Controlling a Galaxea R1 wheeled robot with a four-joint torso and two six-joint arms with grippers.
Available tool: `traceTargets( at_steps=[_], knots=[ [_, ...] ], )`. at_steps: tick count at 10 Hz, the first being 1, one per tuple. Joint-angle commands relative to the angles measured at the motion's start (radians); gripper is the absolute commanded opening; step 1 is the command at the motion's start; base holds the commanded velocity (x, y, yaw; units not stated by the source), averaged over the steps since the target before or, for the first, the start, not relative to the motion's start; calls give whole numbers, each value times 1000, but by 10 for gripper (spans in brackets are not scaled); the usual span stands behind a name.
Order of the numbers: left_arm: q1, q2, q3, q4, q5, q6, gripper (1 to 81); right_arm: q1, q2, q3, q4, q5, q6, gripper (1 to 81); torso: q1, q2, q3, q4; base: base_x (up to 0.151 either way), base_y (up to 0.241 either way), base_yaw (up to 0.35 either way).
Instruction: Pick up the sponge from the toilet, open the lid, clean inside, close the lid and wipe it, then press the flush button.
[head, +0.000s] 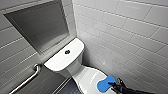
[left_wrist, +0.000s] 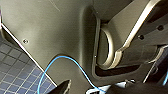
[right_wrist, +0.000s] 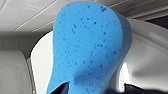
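As right claw (head: 114, 84) grips it, sponge (head: 105, 84) above lid (head: 86, 78)

Tiled toilet cubicle

A white glossy ceramic toilet (head: 62, 60), with a dark round flush button (head: 67, 52) on its tank, stands in a corner of glossy white rectangular wall tiles (head: 120, 30). A silver metal grab rail (head: 27, 79) is mounted beside it, a recessed grey metal panel (head: 41, 25) is set in the wall above it, and dark small-square floor tiles (left_wrist: 15, 75) lie below it.

– What's on the wall?
– A recessed metal panel (head: 40, 25), with white tiles (head: 120, 30) around it.
– Below the panel?
– A metal grab bar (head: 27, 79), slanting. Lower still, a dark floor (left_wrist: 15, 72) of small square tiles.
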Motion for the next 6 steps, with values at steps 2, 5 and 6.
traceTargets(
  at_steps=[2,5,6],
  knots=[
    [31,-3,1,-13,80,1,811,104,36,-58,-63,-36,-8,811,0,0,0,0,0,0,0],
    [31,-6,1,-13,80,0,811,106,85,-64,-119,-36,-8,811,0,0,0,0,0,0,0],
    [31,-5,1,-13,80,1,811,109,94,-61,-120,-38,-8,811,0,0,0,0,0,0,0]
  ],
)
